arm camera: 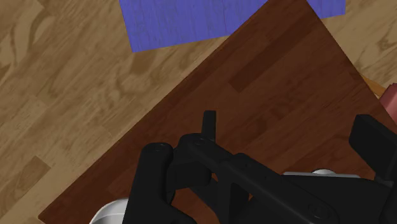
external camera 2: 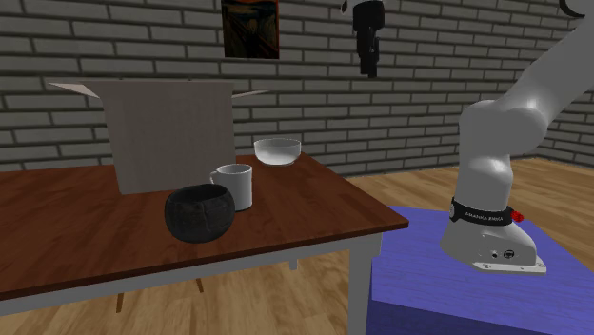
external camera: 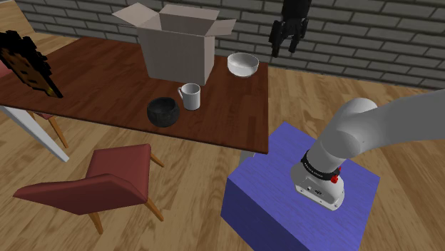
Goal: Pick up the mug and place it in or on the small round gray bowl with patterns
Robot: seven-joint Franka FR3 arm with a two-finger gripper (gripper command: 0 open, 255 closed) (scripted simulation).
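Gripper (external camera: 283, 50) high above table (external camera: 85, 78), in front of brick wall. Fingers apart, holding nothing, touching nothing.

Mug (external camera: 190, 96): white, upright, on dark wood table. Handle toward 9 o'clock in shoulder view. Mug just beside dark textured bowl (external camera: 163, 112), at bowl's 1 o'clock. Cardboard box (external camera: 178, 43) at mug's 12 o'clock.

Shoulder view adds red chair (external camera: 93, 182) at bowl's 7 o'clock. Second exterior view adds painting (external camera 2: 250, 29) on wall. Wrist view looks down on tabletop, wood floor and blue stand (arm camera: 210, 22).
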